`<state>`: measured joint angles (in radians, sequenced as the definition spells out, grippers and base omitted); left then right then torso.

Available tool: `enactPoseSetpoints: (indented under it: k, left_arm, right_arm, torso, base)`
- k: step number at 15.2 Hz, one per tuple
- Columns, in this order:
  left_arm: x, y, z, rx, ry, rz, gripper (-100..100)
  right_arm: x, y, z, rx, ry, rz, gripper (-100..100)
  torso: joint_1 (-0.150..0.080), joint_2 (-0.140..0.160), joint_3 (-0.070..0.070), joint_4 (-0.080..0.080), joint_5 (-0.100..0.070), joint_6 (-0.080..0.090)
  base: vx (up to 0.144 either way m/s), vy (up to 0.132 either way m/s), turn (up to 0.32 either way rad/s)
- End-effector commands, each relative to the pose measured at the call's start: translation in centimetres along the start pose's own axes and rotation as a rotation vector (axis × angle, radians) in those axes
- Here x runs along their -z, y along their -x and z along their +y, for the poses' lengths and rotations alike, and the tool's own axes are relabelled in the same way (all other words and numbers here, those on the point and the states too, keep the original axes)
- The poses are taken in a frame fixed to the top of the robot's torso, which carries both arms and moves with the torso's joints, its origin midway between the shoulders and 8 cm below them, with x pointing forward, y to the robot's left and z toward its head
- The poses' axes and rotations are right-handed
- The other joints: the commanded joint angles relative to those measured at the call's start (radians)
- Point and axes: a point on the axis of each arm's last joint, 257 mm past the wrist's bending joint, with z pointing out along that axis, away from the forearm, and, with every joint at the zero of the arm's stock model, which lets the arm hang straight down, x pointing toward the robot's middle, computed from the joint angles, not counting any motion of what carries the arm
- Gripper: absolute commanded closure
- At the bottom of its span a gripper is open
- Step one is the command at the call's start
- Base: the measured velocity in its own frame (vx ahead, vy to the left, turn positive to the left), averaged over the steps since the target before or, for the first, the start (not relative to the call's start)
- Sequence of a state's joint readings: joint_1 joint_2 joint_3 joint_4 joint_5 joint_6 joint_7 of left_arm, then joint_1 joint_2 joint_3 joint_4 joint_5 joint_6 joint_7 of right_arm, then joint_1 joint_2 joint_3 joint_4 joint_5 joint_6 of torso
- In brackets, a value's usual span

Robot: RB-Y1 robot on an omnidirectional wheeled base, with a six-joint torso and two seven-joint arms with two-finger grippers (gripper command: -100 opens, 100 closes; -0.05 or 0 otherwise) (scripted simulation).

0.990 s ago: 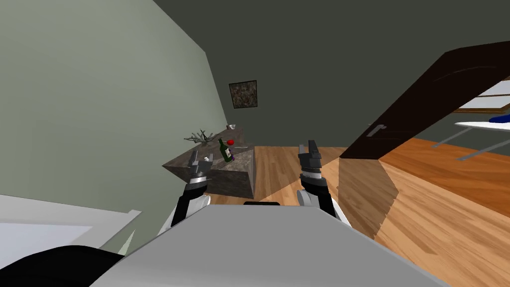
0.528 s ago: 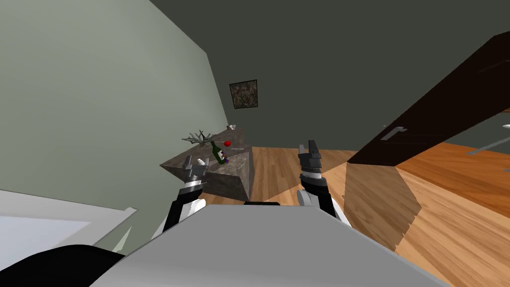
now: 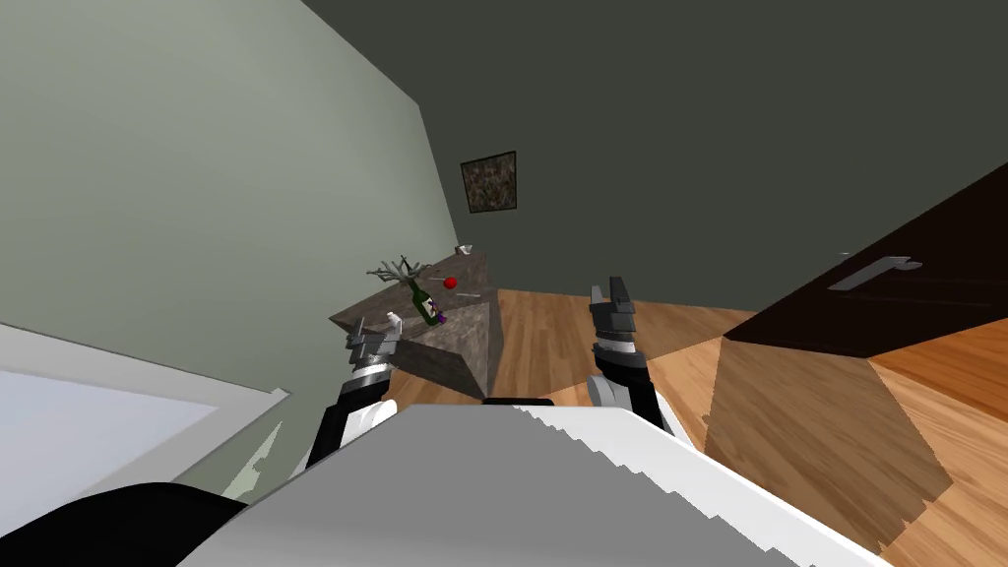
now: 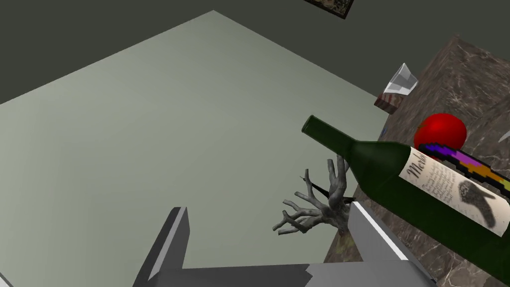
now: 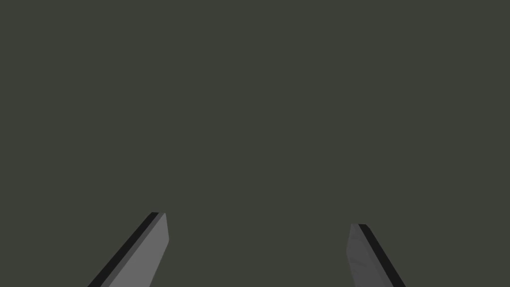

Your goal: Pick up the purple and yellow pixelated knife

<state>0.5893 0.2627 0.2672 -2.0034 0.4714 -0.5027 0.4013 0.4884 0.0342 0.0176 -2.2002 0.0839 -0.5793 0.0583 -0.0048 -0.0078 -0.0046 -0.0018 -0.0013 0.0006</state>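
Hovering at the near corner of the worktop, the left tool sits just left of centre in the head view, released, its two light grey fingers spread wide with nothing between them. In the left wrist view one finger stands before the pale green wall and the other overlaps the worktop's edge. Just beyond that second finger rises a grey, branch-like ornament, and past it a dark green wine bottle with a white label crosses the view, neck toward the wall. Behind the bottle's label lies the purple and yellow pixelated knife, black-edged and partly hidden by the bottle. It rests on the brown marbled top nearer than a red ball, with a clear gap between the two. Farther along the top a clear glass stands on a small block. In the head view the knife is a small purple speck at the bottle's foot, slightly left of centre, close by to the right of the left tool and apart from it. A dark framed picture hangs on the dark wall above the worktop, upper middle of the frame. The right tool is raised just right of centre over the wooden floor, well away from the worktop; its fingers are likewise parted and empty. A dark door with a grey handle takes the right side of the frame.
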Motion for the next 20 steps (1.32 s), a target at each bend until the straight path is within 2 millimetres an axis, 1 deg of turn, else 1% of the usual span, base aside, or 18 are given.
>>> enactPoseSetpoints:
  k: [1, 3, 4, 6, 7, 8, 9, 10, 11, 12, 13, 14, 15, 16, 17, 18, 19, 20]
  left_arm:
    - [0.0, 0.1, 0.0, 0.002, 0.001, -0.003, -100]
    - [0.0, 0.1, 0.0, 0.002, 0.001, -0.003, -100]
    - [0.5, 2.0, 0.0, 0.033, 0.005, -0.047, -100]
    - [0.5, 2.0, 0.0, 0.033, 0.005, -0.047, -100]
    - [1.1, 3.9, -0.1, 0.065, 0.007, -0.092, -100]
    - [1.1, 3.9, -0.1, 0.065, 0.007, -0.092, -100]
    - [1.8, 5.8, -0.2, 0.096, 0.007, -0.138, -100]
    - [1.8, 5.8, -0.2, 0.097, 0.007, -0.138, -100]
    - [2.5, 7.6, -0.4, 0.128, 0.004, -0.184, -100]
    - [2.6, 7.7, -0.4, 0.129, 0.004, -0.185, -100]
    - [3.4, 9.5, -0.6, 0.161, -0.002, -0.232, -100]
    - [3.4, 9.5, -0.6, 0.161, -0.002, -0.232, -100]
    - [4.4, 11.3, -0.9, 0.192, -0.010, -0.278, -100]
    - [4.4, 11.3, -0.9, 0.192, -0.010, -0.278, -100]
    - [5.4, 13.0, -1.1, 0.223, -0.021, -0.325, -100]
    - [5.4, 13.0, -1.1, 0.223, -0.021, -0.325, -100]
    - [6.5, 14.7, -1.4, 0.254, -0.034, -0.371, -100]
    - [6.5, 14.7, -1.4, 0.254, -0.034, -0.371, -100]
  right_arm:
    - [0.0, 0.0, 0.0, 0.000, 0.000, 0.000, 0]
    - [0.0, 0.0, 0.0, 0.000, 0.000, 0.000, 0]
    - [0.0, 0.0, 0.0, 0.000, 0.000, 0.000, 0]
    - [0.0, 0.0, 0.0, 0.000, 0.000, 0.000, 0]
    - [0.0, 0.0, 0.0, 0.000, 0.000, 0.000, 0]
    - [0.0, 0.0, 0.0, 0.000, -0.001, 0.000, 0]
    - [0.0, 0.0, 0.0, 0.000, -0.001, 0.000, 0]
    - [0.0, 0.0, 0.0, 0.000, -0.001, 0.000, 0]
    - [0.0, 0.0, 0.0, 0.000, 0.000, 0.000, 0]
    - [0.0, 0.0, 0.0, 0.000, 0.000, 0.000, 0]
    - [0.0, 0.0, 0.0, 0.000, 0.000, 0.000, 0]
    - [0.0, 0.0, 0.0, 0.000, -0.001, 0.000, 0]
    - [0.0, 0.0, 0.0, 0.000, 0.000, 0.000, 0]
    - [0.0, 0.0, 0.0, 0.000, -0.001, 0.000, 0]
    - [0.0, 0.0, 0.0, 0.000, 0.000, 0.000, 0]
    - [0.0, 0.0, 0.0, 0.000, -0.001, 0.000, 0]
    - [0.0, 0.0, 0.0, 0.000, 0.000, 0.000, 0]
    - [0.0, 0.0, 0.0, 0.000, -0.001, 0.000, 0]
  torso:
    - [0.000, 0.000, 0.000, 0.000, 0.000, 0.000]
    - [0.004, 0.001, 0.001, 0.000, 0.001, 0.000]
    - [0.004, 0.001, 0.001, 0.000, 0.001, 0.000]
    - [-0.002, -0.007, -0.003, -0.001, 0.000, 0.000]
    - [-0.002, -0.010, -0.005, -0.002, 0.000, 0.000]
    - [-0.003, -0.013, -0.007, -0.003, 0.000, -0.001]
    - [-0.004, -0.015, -0.008, -0.003, -0.001, -0.001]
    - [-0.005, -0.015, -0.008, -0.003, -0.001, -0.001]
    - [-0.006, -0.013, -0.008, -0.003, -0.001, -0.001]
    - [-0.005, -0.014, -0.008, -0.003, -0.001, -0.001]
    - [-0.004, -0.014, -0.008, -0.003, -0.001, -0.001]
    - [-0.004, -0.016, -0.009, -0.003, -0.001, -0.001]
    - [-0.003, -0.016, -0.009, -0.003, -0.001, -0.001]
    - [-0.002, -0.017, -0.010, -0.004, 0.000, -0.001]
    - [-0.002, -0.017, -0.010, -0.004, 0.000, -0.001]
    - [-0.002, -0.017, -0.010, -0.004, 0.000, -0.001]
    - [-0.002, -0.017, -0.010, -0.004, 0.000, -0.001]
    - [-0.003, -0.019, -0.010, -0.004, 0.000, -0.001]
  base:
    - [0.012, -0.039, -0.065]
    - [0.015, -0.033, -0.085]
    - [0.097, -0.102, -0.048]
    - [0.212, -0.141, -0.040]
    - [0.260, -0.128, 0.088]
    - [0.255, -0.158, 0.134]
    - [0.231, -0.182, 0.163]
    - [0.199, -0.172, 0.130]
    - [0.217, -0.149, 0.136]
    - [0.229, -0.143, 0.103]
    - [0.254, -0.152, 0.115]
    - [0.248, -0.131, 0.125]
    - [0.266, -0.117, 0.142]
    - [0.253, -0.126, 0.105]
    - [0.246, -0.137, 0.141]
    - [0.250, -0.131, 0.117]
    - [0.296, -0.161, 0.116]
    - [0.253, -0.162, 0.113]
